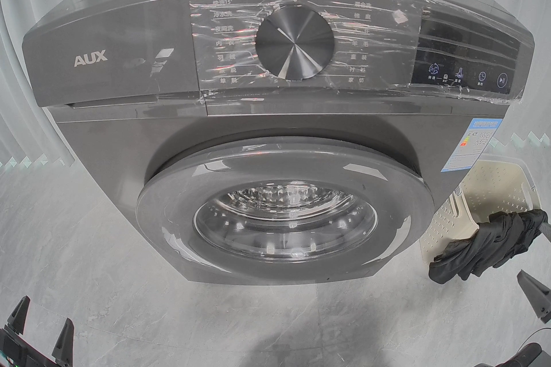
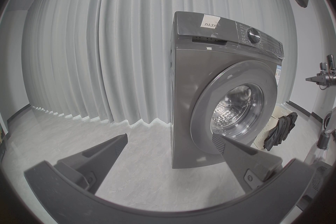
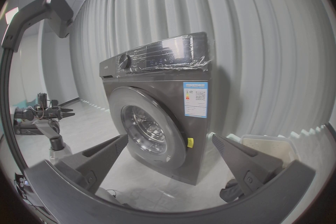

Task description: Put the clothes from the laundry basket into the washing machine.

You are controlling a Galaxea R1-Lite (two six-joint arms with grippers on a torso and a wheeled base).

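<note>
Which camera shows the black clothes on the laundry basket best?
The head view: the black clothes drape over the laundry basket rim, close and unblocked. The left wrist view shows them small and distant; in the right wrist view the right gripper hides most of them.

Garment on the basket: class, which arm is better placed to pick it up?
Right. The garment hangs on the basket, right of the washer, near the right arm and its open jaws; the left arm sits far across the door.
</note>
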